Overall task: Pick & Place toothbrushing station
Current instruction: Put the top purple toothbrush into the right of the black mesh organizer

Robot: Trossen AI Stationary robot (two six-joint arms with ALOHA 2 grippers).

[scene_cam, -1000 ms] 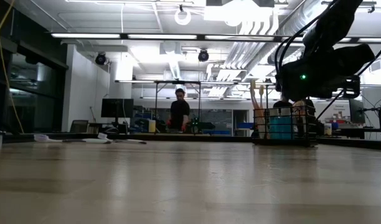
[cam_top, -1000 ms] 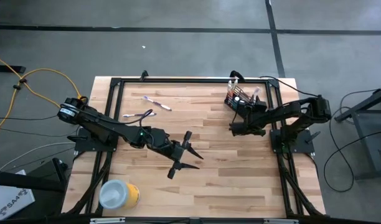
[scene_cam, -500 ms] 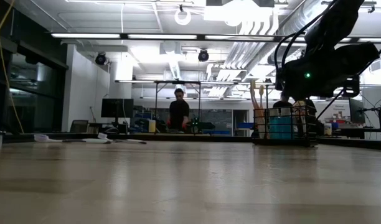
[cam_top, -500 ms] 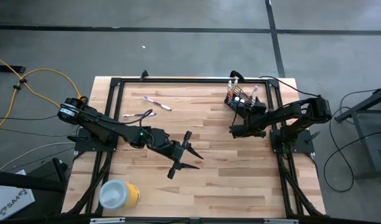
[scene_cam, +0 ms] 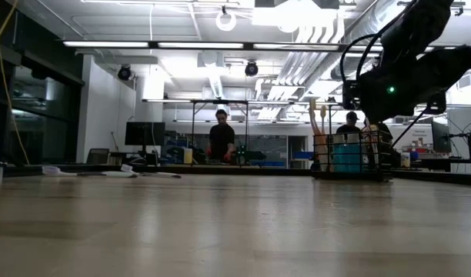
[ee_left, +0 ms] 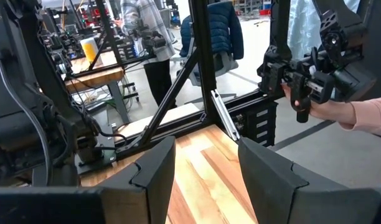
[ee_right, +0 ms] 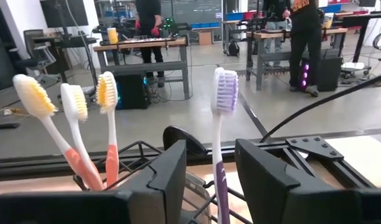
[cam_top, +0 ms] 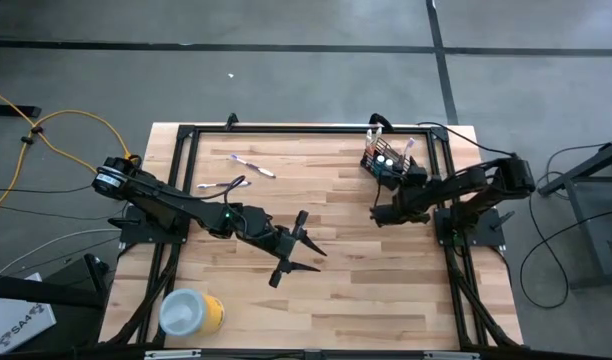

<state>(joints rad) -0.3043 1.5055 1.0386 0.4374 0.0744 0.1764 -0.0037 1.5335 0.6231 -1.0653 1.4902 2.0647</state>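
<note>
High view showed my right gripper (cam_top: 378, 213) hanging just beside the wire-mesh holder (cam_top: 384, 163) at the table's (cam_top: 346, 250) far right corner, fingers parted and pinching nothing. In my right wrist view, three pink-handled toothbrushes (ee_right: 72, 134) and a purple toothbrush (ee_right: 223, 134) stood upright ahead of my fingers (ee_right: 169, 171). My left gripper (cam_top: 298, 253) hovered mid-table, spread wide and empty. Two loose toothbrushes (cam_top: 236, 175) lay near the table's far left side. A yellow cylinder (cam_top: 191, 312) lay at the near left corner.
</note>
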